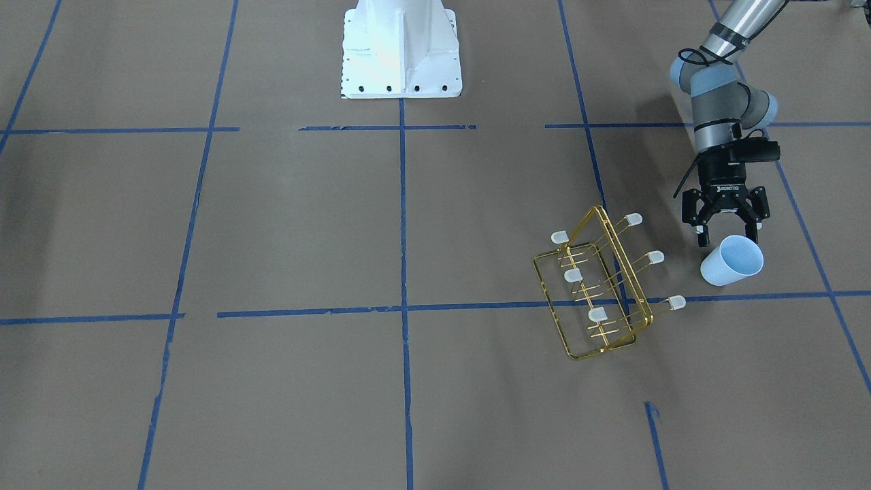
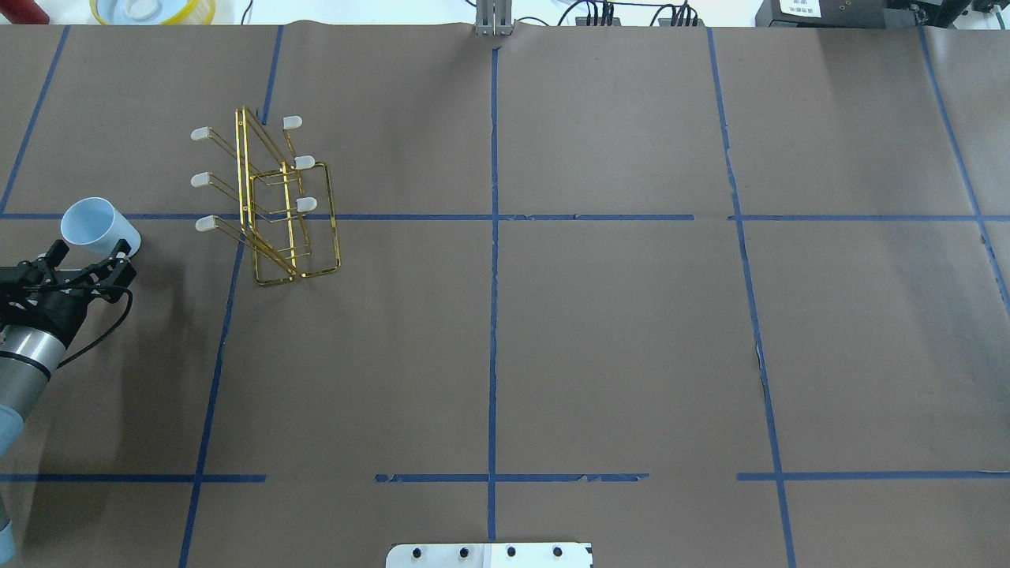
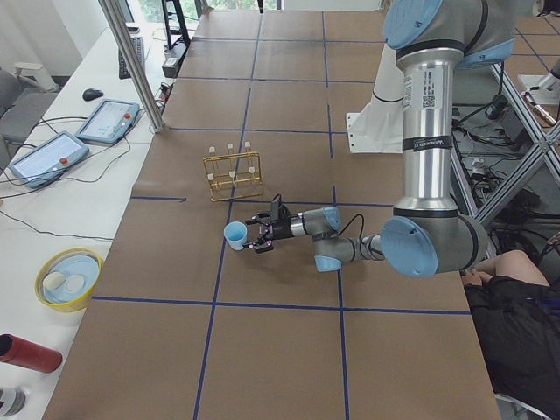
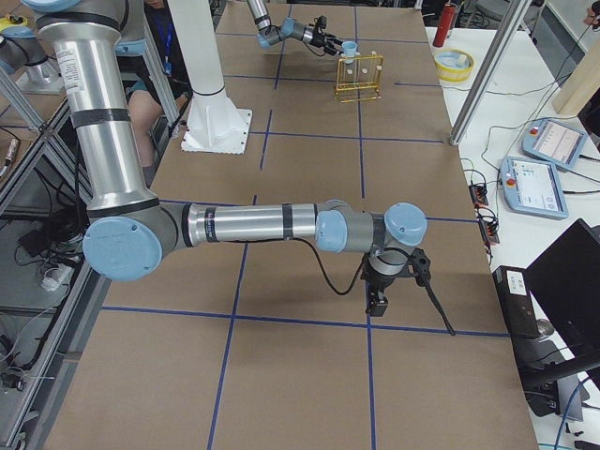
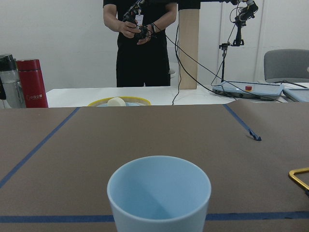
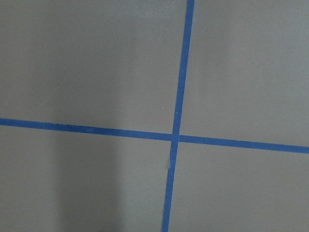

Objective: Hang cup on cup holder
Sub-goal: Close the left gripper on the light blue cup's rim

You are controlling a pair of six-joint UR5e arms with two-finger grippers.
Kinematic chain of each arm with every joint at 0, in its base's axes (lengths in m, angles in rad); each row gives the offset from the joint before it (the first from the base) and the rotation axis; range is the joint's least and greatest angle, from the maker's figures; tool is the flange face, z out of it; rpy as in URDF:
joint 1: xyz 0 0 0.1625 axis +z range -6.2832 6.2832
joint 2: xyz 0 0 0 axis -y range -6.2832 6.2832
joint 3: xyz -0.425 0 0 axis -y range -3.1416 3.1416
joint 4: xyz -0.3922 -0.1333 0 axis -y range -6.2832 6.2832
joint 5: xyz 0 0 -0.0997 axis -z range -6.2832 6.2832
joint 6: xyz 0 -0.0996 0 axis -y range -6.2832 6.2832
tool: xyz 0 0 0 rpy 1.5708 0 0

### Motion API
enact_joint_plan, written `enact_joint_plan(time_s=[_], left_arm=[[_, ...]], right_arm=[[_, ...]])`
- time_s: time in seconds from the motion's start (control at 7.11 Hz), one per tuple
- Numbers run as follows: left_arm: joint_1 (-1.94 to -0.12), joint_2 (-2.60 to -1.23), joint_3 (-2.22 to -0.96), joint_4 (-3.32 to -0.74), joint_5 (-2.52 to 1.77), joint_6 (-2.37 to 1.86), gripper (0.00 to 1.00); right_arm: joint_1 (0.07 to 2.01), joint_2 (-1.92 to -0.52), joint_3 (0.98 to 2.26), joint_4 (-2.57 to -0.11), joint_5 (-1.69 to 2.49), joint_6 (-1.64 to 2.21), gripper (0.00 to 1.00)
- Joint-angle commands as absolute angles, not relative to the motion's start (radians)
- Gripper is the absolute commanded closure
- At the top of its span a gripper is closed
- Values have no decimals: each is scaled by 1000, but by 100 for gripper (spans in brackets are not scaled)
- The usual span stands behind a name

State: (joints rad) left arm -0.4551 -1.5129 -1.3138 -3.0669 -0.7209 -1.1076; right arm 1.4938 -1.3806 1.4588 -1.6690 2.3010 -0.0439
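The cup (image 5: 159,193), light and slippery-looking plastic, stands just before the left tool (image 1: 727,235), jaws wide open, and looks best pinched gently across its mid-wall.

A small pale-blue plastic tumbler (image 2: 96,225) stands mouth up near the left edge of the brown paper-covered table (image 2: 615,339), right at the spread fingertips of the left arm's black two-finger gripper (image 2: 88,254). Near it on the right, not touching it, a gold wire rack (image 2: 268,197) with six white-capped prongs straddles a blue tape line (image 2: 592,217).
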Motion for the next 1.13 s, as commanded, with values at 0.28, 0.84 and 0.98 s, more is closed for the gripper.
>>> enact_joint_plan(time_s=[0.28, 0.84, 0.98], left_arm=[[-517, -1580, -1231, -3068, -732, -1101, 0], [-517, -1624, -1183, -3069, -742, -1106, 0], [-517, -1628, -1178, -3069, -749, -1108, 0]], right_arm=[[1494, -1381, 1459, -1669, 2301, -44, 0], [1494, -1381, 1459, -1669, 2301, -44, 0], [1494, -1381, 1459, -1669, 2301, -44, 0]])
